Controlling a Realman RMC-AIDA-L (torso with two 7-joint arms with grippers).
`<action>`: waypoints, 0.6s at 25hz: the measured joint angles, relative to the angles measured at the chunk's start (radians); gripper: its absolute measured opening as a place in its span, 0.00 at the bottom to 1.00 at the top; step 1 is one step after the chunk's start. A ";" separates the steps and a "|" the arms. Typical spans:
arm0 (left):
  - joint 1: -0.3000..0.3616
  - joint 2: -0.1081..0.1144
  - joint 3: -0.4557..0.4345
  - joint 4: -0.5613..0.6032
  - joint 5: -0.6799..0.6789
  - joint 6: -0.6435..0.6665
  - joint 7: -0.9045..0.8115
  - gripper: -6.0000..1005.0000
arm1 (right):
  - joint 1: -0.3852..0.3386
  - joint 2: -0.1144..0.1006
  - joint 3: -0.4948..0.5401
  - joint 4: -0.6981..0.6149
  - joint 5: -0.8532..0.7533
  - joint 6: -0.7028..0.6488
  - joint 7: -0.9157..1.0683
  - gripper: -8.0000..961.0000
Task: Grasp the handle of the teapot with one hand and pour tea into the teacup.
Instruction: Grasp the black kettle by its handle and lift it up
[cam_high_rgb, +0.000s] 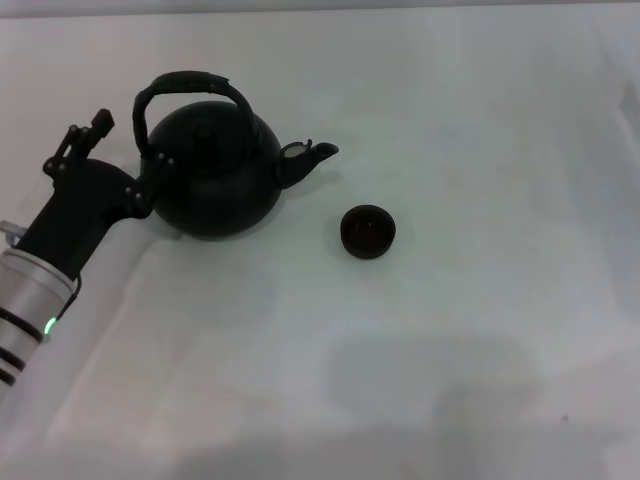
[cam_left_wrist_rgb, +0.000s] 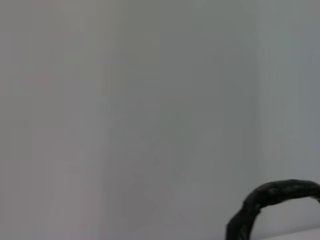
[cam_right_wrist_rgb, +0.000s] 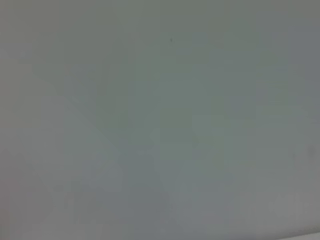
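While the head view shows the whole scene, the left wrist view catches only a piece of the handle (cam_left_wrist_rgb: 272, 200), cut off at the edge, against a plain grey surface, and the right wrist view shows nothing but a pale surface, so the right gripper is not seen at all. The left gripper (cam_high_rgb: 125, 160) is at the left side of the teapot (cam_high_rgb: 215, 170), just beside the foot of the handle (cam_high_rgb: 190, 85). One finger (cam_high_rgb: 85, 135) stands away from the pot and the other (cam_high_rgb: 150, 180) lies against its side, so the jaws are spread and pinch nothing. The teapot stands upright on the white table (cam_high_rgb: 450, 350), left of centre. Its long axis runs from left to right, and the short spout points to the right, toward the teacup (cam_high_rgb: 367, 231). The teacup stands near the spout, a little lower in the view, not touching it.
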 joint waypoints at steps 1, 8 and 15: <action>-0.003 0.000 0.000 0.000 -0.007 -0.003 0.000 0.79 | 0.000 0.000 0.000 -0.003 0.000 0.000 0.000 0.88; -0.037 0.000 0.000 -0.001 -0.059 -0.067 0.001 0.79 | 0.001 0.000 0.000 -0.011 0.000 -0.002 0.001 0.88; -0.072 0.000 -0.001 0.000 -0.059 -0.122 0.003 0.70 | 0.001 -0.001 0.000 -0.020 0.000 -0.003 0.001 0.88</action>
